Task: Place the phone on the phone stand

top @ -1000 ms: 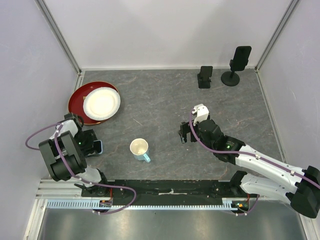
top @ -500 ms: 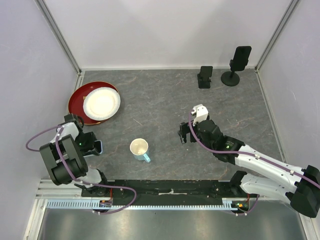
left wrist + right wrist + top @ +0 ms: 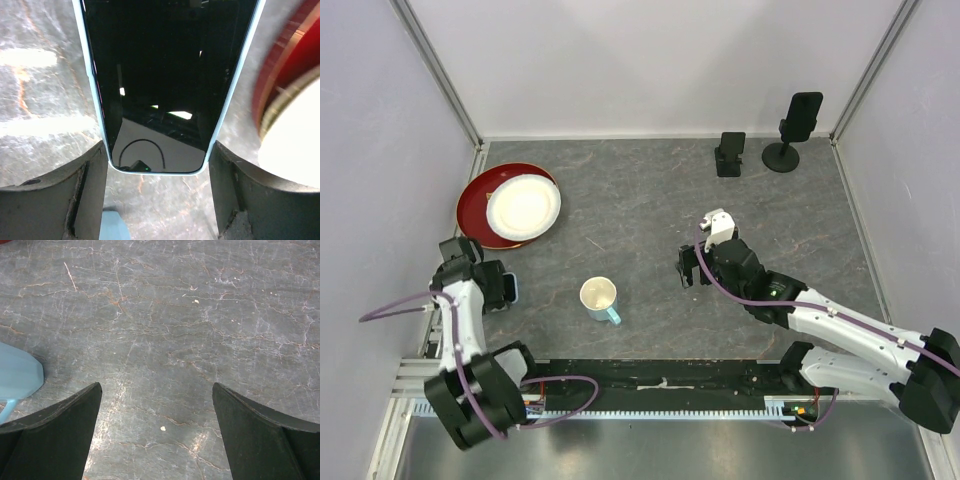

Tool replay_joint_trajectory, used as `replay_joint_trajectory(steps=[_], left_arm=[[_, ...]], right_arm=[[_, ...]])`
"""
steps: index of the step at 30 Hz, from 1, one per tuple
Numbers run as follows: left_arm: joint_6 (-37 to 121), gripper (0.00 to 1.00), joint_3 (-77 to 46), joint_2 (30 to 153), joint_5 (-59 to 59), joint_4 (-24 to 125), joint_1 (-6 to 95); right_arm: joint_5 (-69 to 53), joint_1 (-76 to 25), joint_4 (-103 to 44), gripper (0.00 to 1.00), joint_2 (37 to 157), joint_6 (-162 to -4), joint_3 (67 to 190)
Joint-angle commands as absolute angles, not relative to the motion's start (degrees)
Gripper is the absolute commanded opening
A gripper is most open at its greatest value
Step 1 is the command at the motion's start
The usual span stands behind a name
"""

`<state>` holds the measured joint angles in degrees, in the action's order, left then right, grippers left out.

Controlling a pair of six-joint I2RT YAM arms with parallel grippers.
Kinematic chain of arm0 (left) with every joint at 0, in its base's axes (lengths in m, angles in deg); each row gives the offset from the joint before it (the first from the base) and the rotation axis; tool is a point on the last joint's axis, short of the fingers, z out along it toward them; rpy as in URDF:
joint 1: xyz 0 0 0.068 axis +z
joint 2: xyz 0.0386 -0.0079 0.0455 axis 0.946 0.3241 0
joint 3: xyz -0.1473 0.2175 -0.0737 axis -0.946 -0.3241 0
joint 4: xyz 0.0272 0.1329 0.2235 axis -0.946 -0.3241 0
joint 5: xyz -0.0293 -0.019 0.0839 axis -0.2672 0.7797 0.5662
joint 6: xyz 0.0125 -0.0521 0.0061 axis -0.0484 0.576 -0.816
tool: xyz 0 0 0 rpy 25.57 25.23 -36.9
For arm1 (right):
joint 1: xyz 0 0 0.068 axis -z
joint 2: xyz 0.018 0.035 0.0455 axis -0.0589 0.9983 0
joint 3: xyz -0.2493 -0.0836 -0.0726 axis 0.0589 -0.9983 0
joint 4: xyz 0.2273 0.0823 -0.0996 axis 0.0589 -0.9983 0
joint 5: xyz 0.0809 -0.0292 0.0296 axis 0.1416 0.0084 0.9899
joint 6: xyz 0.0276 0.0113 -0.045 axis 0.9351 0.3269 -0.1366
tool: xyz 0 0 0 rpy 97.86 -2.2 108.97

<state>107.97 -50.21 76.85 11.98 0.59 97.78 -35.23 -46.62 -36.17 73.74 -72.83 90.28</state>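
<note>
Top view: open tabletop [image 3: 650, 205] spans frame centre; mug [image 3: 599, 297] lower centre, stacked plates [image 3: 515, 206] left, low stand [image 3: 729, 154] and tall stand [image 3: 794, 128] upper right.

**A robot test lab**

This is a lab booth made for robots, not a home. Plain pale walls [image 3: 650, 70] close in the table on three sides, with metal posts [image 3: 438, 72] at the far corners. The left arm [image 3: 460, 320] and right arm [image 3: 840, 325] are bolted to a black rail [image 3: 660, 372] along the near edge, trailing purple cables [image 3: 395, 308]. The grey stone-look tabletop [image 3: 640, 200] holds a few test things. A white plate [image 3: 524, 204] sits on a red plate [image 3: 470, 205] by the left edge, and a mug [image 3: 599, 297] is near the near edge. A short phone stand [image 3: 729, 155] and a tall phone stand [image 3: 782, 155] are by the far right corner.
</note>
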Motion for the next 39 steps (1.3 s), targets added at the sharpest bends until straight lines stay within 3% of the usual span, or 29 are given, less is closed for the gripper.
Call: replay_joint_trajectory(steps=[1, 6, 17, 20, 26, 32, 39], left_arm=[[104.63, 0.02, -50.2, 66.85, 8.38, 0.96, 98.24], [102.09, 0.02, -51.78, 57.54, 2.05, 6.31, 98.16], [88.3, 0.02, -40.91, 59.01, -16.77, 23.64, 93.34], [83.02, 0.02, -35.11, 59.89, -13.71, 25.83, 83.95], [72.65, 0.02, -27.98, 66.63, -5.88, 28.92, 52.87], [62.28, 0.02, -23.66, 76.58, 7.2, 27.42, 29.3], [56.47, 0.02, -19.18, 87.13, 16.18, 27.69, 15.99]], right_arm=[[-36.13, -46.19, -34.04, 0.98, 74.23, -73.47, 90.42], [-34.64, -45.75, -34.04, 0.98, 75.81, -73.21, 90.68], [-29.2, -43.39, -33.25, 0.98, 78.54, -71.98, 90.68], [-25.87, -41.81, -32.99, 0.98, 79.33, -71.28, 90.77], [-20.32, -38.03, -32.11, 0.98, 78.02, -68.65, 90.95], [-16.27, -29.61, -32.02, 0.98, 67.42, -62.85, 89.72], [-13.11, -27.38, -30.35, 0.98, 57.54, -57.83, 90.94]])
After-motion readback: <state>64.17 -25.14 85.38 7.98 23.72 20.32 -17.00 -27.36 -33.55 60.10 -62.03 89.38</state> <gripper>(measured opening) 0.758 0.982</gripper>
